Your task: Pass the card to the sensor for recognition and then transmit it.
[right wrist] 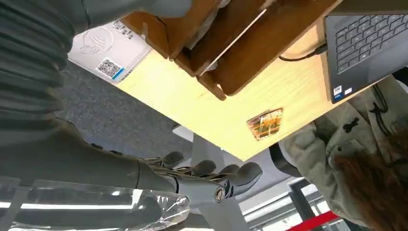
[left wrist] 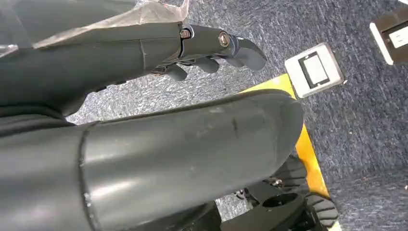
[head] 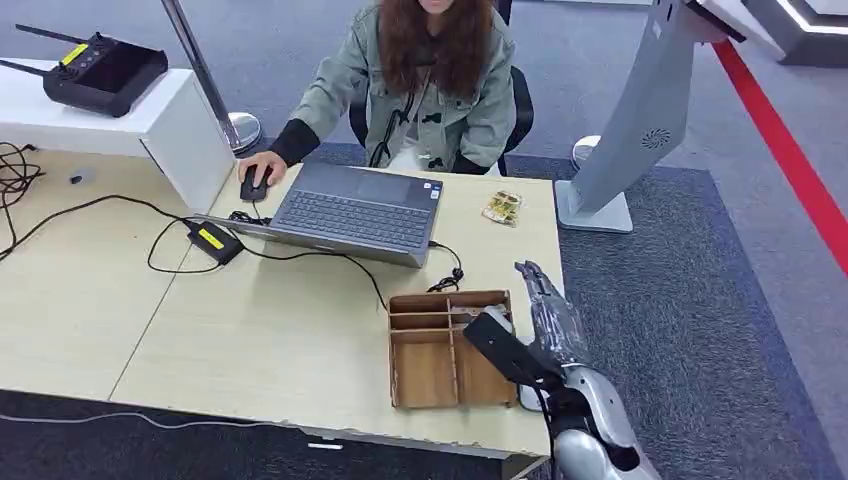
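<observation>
A small card with a yellow-green pattern lies flat on the wooden desk near its far right edge, to the right of the laptop; it also appears in the right wrist view. A white pad with a contactless mark and a QR code lies at the desk's near right corner beside the wooden organiser. My right hand hovers over the desk's right edge just beyond the organiser, fingers stretched out, holding nothing. A thin white card stands in an organiser slot. My left hand hangs over the carpet, holding nothing.
A person sits at the far side with a hand on a mouse next to an open laptop. Cables and a black adapter lie at mid-desk. A grey kiosk stand rises right of the desk. A white raised shelf carries a black controller.
</observation>
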Motion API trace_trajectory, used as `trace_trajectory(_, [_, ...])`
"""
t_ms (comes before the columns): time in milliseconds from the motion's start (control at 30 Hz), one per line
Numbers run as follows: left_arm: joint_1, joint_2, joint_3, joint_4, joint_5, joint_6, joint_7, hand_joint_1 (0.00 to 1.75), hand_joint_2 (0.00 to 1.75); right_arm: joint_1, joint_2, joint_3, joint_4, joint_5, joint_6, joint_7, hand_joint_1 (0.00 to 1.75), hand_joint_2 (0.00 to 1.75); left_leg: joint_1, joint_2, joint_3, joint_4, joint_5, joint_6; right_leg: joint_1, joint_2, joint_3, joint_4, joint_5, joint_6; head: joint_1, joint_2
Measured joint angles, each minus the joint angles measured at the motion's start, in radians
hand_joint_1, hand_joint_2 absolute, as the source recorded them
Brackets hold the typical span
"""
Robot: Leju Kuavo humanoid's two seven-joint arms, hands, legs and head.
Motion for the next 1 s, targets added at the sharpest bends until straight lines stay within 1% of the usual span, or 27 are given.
trace_trajectory(200, [0.0,0.0,0.0,0.0,0.0,0.0,0.0,0.0,0.0,0.0,0.005,0.0,0.017,0.0,0.0,0.0,0.14,1.75,0.0,0.0,0.0,0.0,0.0,0.0,0.0,0.0,0.0,0.0,0.0,0.0,0.0,0.0])
trace_trajectory(500, [-0.001,0.0,0.0,0.0,0.0,0.0,0.0,0.0,0.0,-0.001,0.013,0.0,0.038,0.012,-0.005,-0.001,0.21,1.75,0.0,0.0,0.0,0.0,0.0,0.0,0.0,0.0,0.0,0.0,0.0,0.0,0.0,0.0])
trace_trajectory(733, [-0.004,0.0,0.0,0.0,-0.002,-0.009,0.001,0.0,0.0,-0.015,0.037,0.0,0.069,0.073,-0.016,-0.003,0.28,1.75,0.0,0.0,0.0,0.0,0.0,0.0,0.0,0.0,0.0,0.0,0.0,0.0,0.0,0.0])
trace_trajectory(1000, [-0.008,0.0,0.0,0.0,-0.002,-0.011,0.003,0.0,0.0,-0.033,0.068,0.002,0.078,0.115,0.0,0.018,0.38,1.75,0.0,0.0,0.0,0.0,0.0,0.0,0.0,0.0,0.0,0.0,0.0,0.0,0.0,0.0])
